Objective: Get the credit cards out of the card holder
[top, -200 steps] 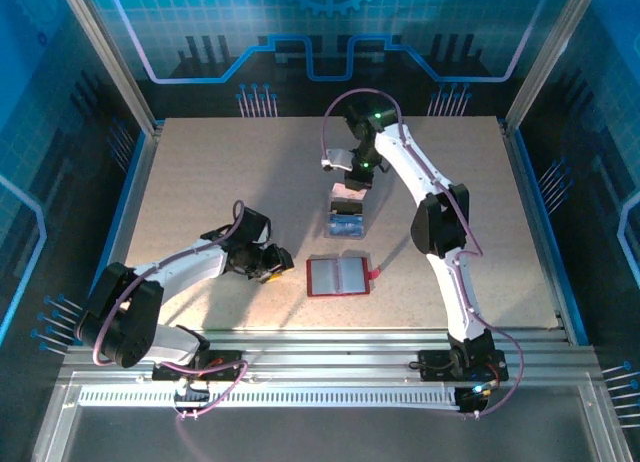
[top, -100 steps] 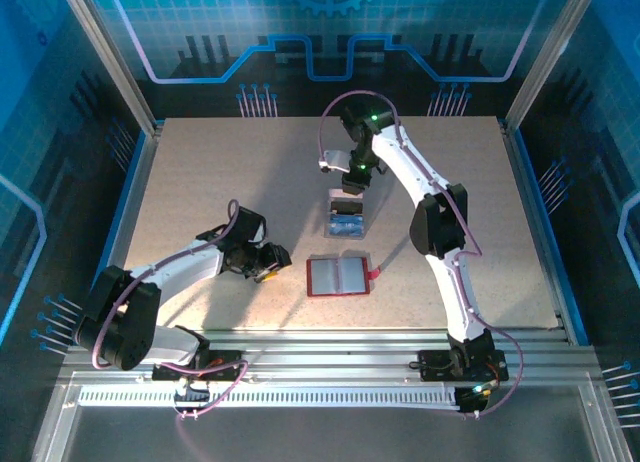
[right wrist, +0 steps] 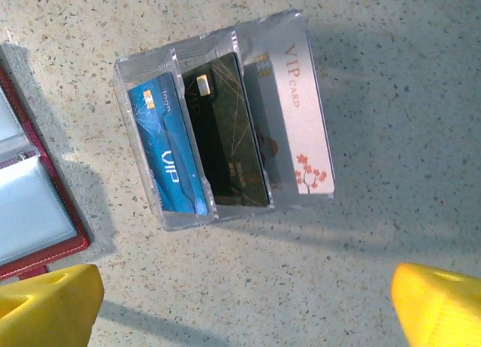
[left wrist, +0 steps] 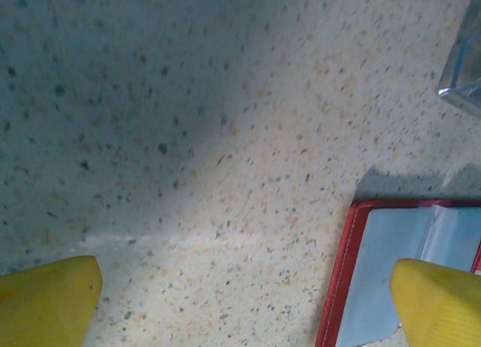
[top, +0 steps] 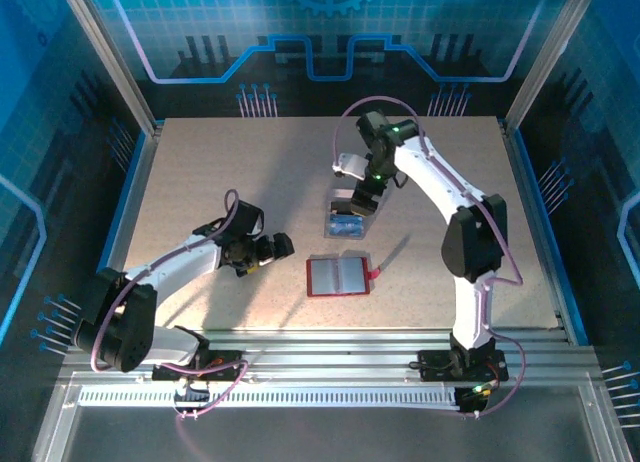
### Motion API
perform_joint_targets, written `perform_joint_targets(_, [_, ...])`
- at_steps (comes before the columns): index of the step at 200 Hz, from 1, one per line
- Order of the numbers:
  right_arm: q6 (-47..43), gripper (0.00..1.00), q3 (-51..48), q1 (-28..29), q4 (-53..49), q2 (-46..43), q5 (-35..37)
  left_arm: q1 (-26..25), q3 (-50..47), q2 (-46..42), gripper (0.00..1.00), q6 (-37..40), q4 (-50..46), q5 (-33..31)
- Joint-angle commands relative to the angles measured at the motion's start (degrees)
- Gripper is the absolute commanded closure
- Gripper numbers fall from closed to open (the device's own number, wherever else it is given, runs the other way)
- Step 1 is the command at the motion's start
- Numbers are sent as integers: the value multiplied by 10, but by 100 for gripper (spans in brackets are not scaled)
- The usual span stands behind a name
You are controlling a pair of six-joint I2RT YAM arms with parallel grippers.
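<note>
Card holder (top: 338, 276) lies open on the desk (top: 200, 172); credit cards (right wrist: 225, 137) sit in a clear tray (right wrist: 143, 65) just behind. Left gripper (left wrist: 244, 302) by the holder's left edge, right gripper (right wrist: 242, 306) over the tray — both spread wide, empty, bare desk around.

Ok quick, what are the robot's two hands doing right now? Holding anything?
Left gripper: open, holding nothing, by the red card holder.
Right gripper: open, holding nothing, above the credit cards in the clear tray.
</note>
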Motion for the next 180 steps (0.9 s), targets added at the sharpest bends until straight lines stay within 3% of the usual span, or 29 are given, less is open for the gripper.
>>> perform_joint_targets(1, [37, 0, -65, -15, 66, -57, 18, 8, 35, 12, 1, 45, -31, -46])
perform_joint_targets(35, [85, 0, -201, -39, 161, -140, 38, 18, 53, 4, 1, 84, -48, -111])
perform_joint_targets(81, [188, 0, -398, -67, 330, -236, 104, 35, 48, -30, 1, 145, -57, -283])
perform_joint_targets(109, [257, 0, -512, -104, 447, -279, 107, 42, 9, -70, 1, 180, 2, -357])
perform_joint_targets(140, [369, 0, -627, -176, 594, -314, 43, 58, -38, -101, 1, 229, 86, -422])
perform_joint_targets(161, [415, 0, -705, -211, 721, -329, 17, 66, -81, -108, 1, 304, 187, -419])
perform_joint_targets(180, [428, 0, -739, -217, 777, -336, 44, 78, -120, -105, 1, 356, 285, -399])
